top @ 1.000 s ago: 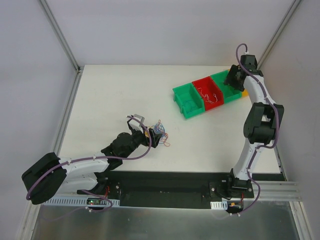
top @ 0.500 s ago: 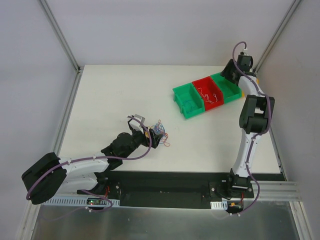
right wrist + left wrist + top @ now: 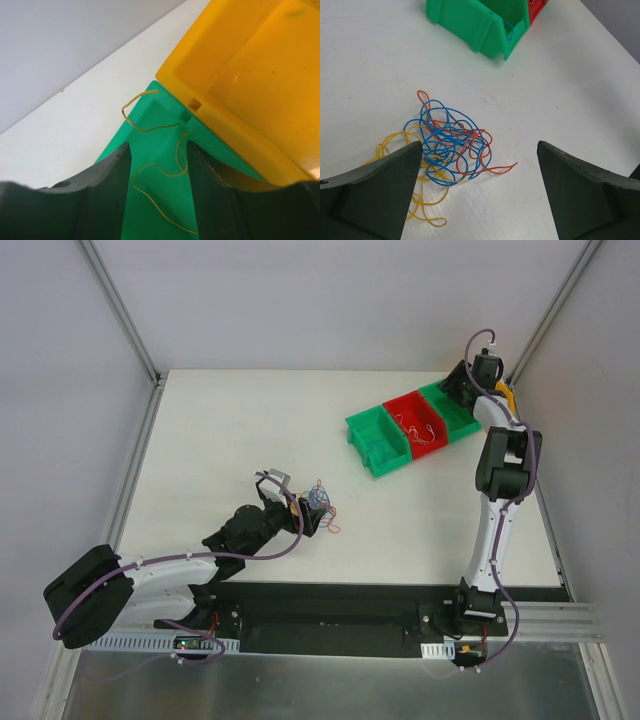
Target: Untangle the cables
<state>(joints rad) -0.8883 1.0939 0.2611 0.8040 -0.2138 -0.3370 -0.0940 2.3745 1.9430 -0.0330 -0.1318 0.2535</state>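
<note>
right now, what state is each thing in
cable knot: tangled, on the table
left gripper: open, above the knot
right gripper: open, holding nothing
yellow cables: loose in the green bin
red bin: holds loose pale cables
yellow bin: empty as far as seen

No writing, label, brand, number or sign can be read in any view; the cables (image 3: 451, 140), the green bin (image 3: 480, 22), the yellow bin (image 3: 250, 75) and the white surface (image 3: 570, 100) carry nothing legible.
</note>
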